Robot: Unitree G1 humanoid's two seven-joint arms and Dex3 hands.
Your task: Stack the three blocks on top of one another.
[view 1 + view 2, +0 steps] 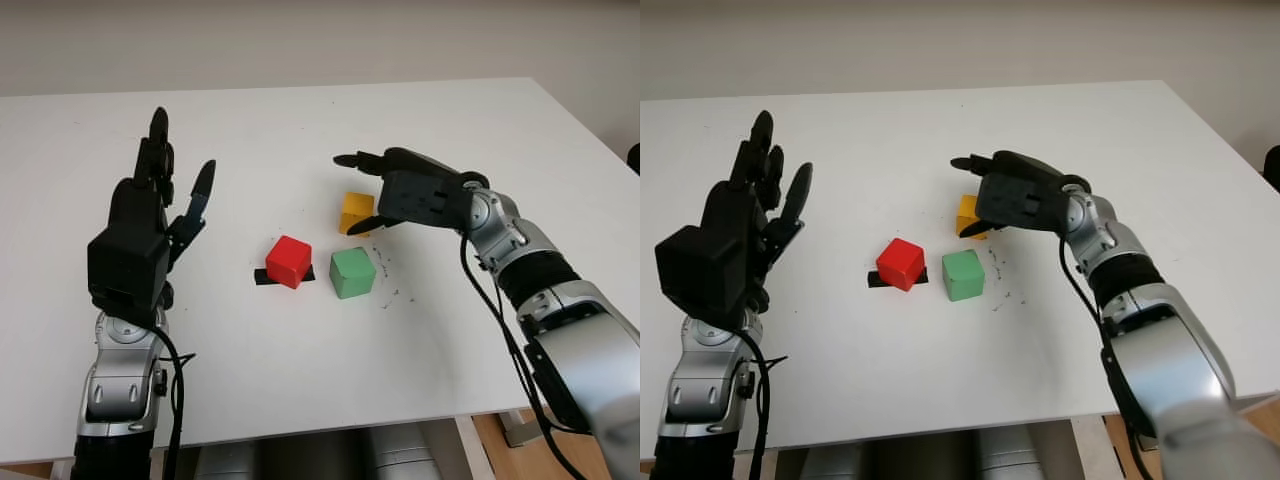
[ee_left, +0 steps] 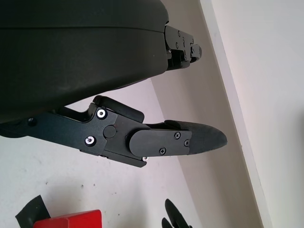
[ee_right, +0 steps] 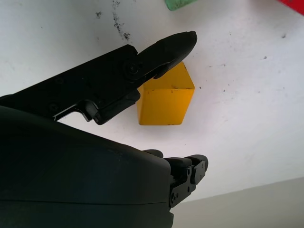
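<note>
Right hand (image 1: pixel 375 190) open, hovering over yellow block (image 1: pixel 355 212), red block (image 1: pixel 288 261) on black tape (image 1: pixel 262 277), green block (image 1: pixel 352 273) beside it, left hand (image 1: pixel 150 215) open, raised at table (image 1: pixel 300 380) left

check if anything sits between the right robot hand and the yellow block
Nothing visible does. The right robot hand is open and hovers just over the yellow block, fingers either side. The green block and red block stand nearer the robot, off that path.
</note>
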